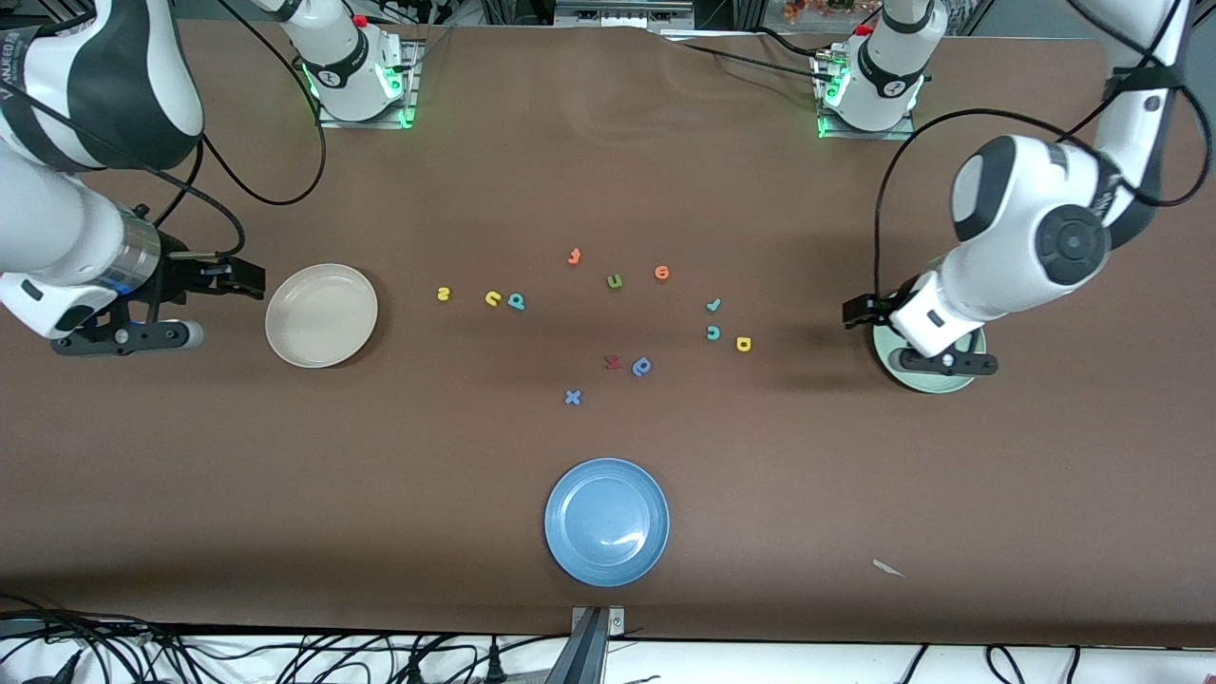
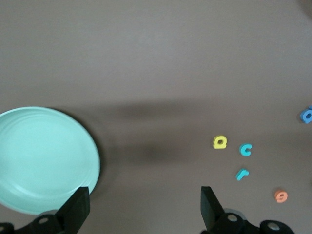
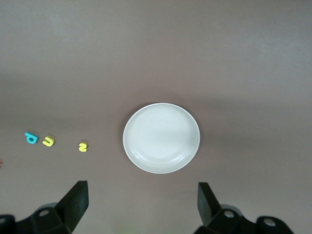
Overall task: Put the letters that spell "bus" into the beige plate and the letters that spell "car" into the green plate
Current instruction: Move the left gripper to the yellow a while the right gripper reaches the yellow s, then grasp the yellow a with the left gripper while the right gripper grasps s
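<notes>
my left gripper (image 1: 860, 312) hangs released over the green plate's (image 1: 959, 382) edge; the teal c (image 1: 712, 332), r (image 1: 713, 305) and yellow a (image 1: 744, 344) lie near it. my right gripper (image 1: 249, 278), also released, hangs just beside the beige plate (image 1: 321, 315), with the yellow s (image 1: 443, 294), u (image 1: 492, 298) and teal b (image 1: 516, 301) farther along.

Three plates sit on the counter: one beige plate (image 1: 321, 315), one green plate (image 1: 936, 380), one blue plate (image 1: 607, 522). Twelve foam letters lie between them: three yellow, three teal, two blue, two orange, one olive, one red.
</notes>
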`<state>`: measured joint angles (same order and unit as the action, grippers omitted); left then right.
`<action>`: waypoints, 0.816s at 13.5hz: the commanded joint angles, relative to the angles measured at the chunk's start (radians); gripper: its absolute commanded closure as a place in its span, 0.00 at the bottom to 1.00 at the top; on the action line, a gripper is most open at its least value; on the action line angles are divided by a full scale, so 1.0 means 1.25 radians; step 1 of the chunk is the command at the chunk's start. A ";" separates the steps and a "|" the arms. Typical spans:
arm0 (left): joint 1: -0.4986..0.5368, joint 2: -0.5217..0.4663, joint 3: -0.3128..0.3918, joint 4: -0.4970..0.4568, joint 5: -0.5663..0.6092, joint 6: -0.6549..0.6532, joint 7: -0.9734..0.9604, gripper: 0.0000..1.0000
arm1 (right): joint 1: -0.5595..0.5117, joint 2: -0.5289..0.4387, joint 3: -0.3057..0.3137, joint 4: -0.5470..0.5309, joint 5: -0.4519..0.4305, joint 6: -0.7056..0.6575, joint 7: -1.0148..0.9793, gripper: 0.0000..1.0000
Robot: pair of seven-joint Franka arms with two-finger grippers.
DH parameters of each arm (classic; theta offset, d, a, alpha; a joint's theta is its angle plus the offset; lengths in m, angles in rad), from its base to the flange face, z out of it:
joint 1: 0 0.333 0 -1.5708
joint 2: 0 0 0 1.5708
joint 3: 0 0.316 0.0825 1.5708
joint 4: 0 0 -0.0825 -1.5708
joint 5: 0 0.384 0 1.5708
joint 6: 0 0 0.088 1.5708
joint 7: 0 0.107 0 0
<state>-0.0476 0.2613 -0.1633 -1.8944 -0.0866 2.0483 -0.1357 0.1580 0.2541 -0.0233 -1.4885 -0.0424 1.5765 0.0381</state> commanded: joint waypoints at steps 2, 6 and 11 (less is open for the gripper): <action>-0.065 0.074 0.002 -0.020 -0.023 0.128 -0.070 0.00 | 0.080 0.004 0.005 -0.022 0.004 -0.002 0.123 0.01; -0.115 0.144 0.003 -0.032 -0.022 0.224 -0.107 0.00 | 0.156 0.034 0.006 -0.072 0.022 0.055 0.254 0.01; -0.174 0.214 0.012 -0.031 -0.015 0.298 -0.159 0.00 | 0.166 0.024 0.052 -0.293 0.022 0.271 0.328 0.01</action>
<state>-0.2355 0.5053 -0.1686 -1.9385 -0.0866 2.3931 -0.3213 0.3696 0.3179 0.0285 -1.7417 -0.0300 1.8300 0.4274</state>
